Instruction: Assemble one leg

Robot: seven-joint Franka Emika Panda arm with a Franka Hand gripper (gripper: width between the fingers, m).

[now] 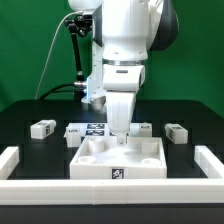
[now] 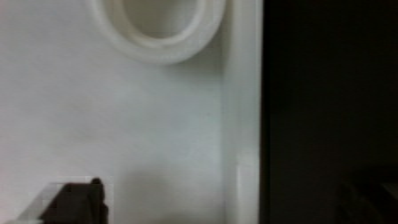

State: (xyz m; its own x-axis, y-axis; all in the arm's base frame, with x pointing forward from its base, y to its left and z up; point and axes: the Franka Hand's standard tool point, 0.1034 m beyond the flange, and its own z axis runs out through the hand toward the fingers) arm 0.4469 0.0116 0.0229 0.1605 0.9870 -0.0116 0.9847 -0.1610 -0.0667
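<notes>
Arm: the white Panda arm [image 1: 125,40] is reaching straight down at the middle of the exterior view.
Gripper: the gripper [image 1: 120,136] is hanging with its tips low over the far half of the white tray-shaped piece [image 1: 150,160], at that piece's twelve o'clock.
Jaws: they are standing wide open. In the exterior view the tips are blurring into the white plastic behind them. The wrist view is showing two dark fingertips [image 2: 75,202] at the picture's edge, and they are not gripping anything.
Wrist view: the camera is looking closely at a pale flat surface [image 2: 107,130] with a round raised ring [image 2: 164,54] on it; a dark band is filling the rest.
Legs: four small white blocks are lying on the black table [image 1: 40,150], all apart from the tips.
First leg [image 1: 42,127]: it is lying well out at nine o'clock from the gripper.
Second leg [image 1: 75,130]: it is lying nearer at nine o'clock, just beside the marker board [image 1: 95,128].
Third leg [image 1: 145,127]: it is lying near at three o'clock, just past the tray-shaped piece's far edge.
Fourth leg [image 1: 176,131]: it is lying farther out at three o'clock.
Marker board: it is lying flat at ten o'clock from the gripper, behind the tray-shaped piece.
Border: a white rail [image 1: 110,190] is running along the near edge of the table.
</notes>
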